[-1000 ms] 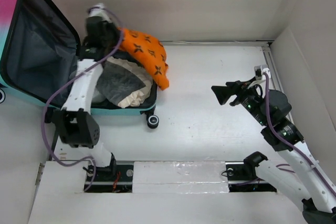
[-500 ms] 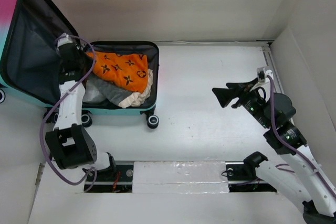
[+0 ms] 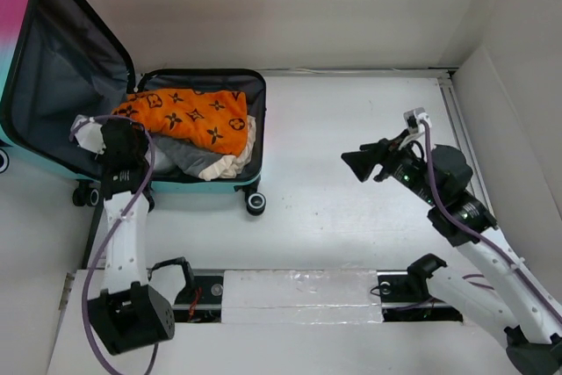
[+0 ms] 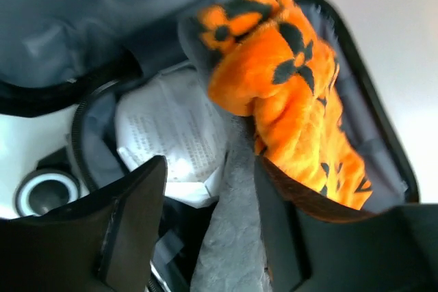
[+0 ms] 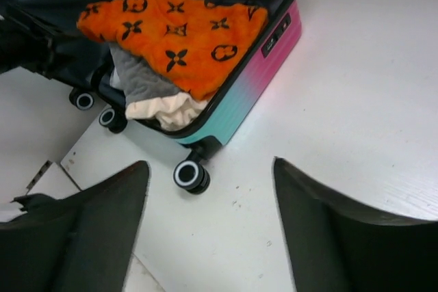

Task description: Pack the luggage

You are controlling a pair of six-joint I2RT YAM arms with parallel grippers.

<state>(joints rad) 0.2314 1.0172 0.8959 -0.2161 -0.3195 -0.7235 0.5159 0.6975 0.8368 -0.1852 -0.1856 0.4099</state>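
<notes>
The luggage (image 3: pixel 219 183) lies open at the far left, its dark-lined lid (image 3: pixel 61 68) raised. An orange patterned cloth (image 3: pixel 189 111) lies across the top of the base, over grey (image 3: pixel 186 157) and cream (image 3: pixel 224 164) clothes. My left gripper (image 3: pixel 130 136) is at the base's left rim, near the hinge. In the left wrist view it (image 4: pixel 209 189) is open, with grey cloth (image 4: pixel 233 237) between the jaws and the orange cloth (image 4: pixel 287 94) just beyond. My right gripper (image 3: pixel 360 162) is open and empty over the bare table, right of the luggage (image 5: pixel 253 80).
White walls enclose the table at the back and on the right (image 3: pixel 518 85). The suitcase's front wheel (image 3: pixel 255 204) sticks out toward the middle and also shows in the right wrist view (image 5: pixel 189 174). A white printed cloth (image 4: pixel 174 141) lies in the base's left part.
My left gripper carried the orange cloth over the base, let it go and pulled back to the left rim. The cloth now lies flat in the luggage. My right gripper shifted slightly left.
</notes>
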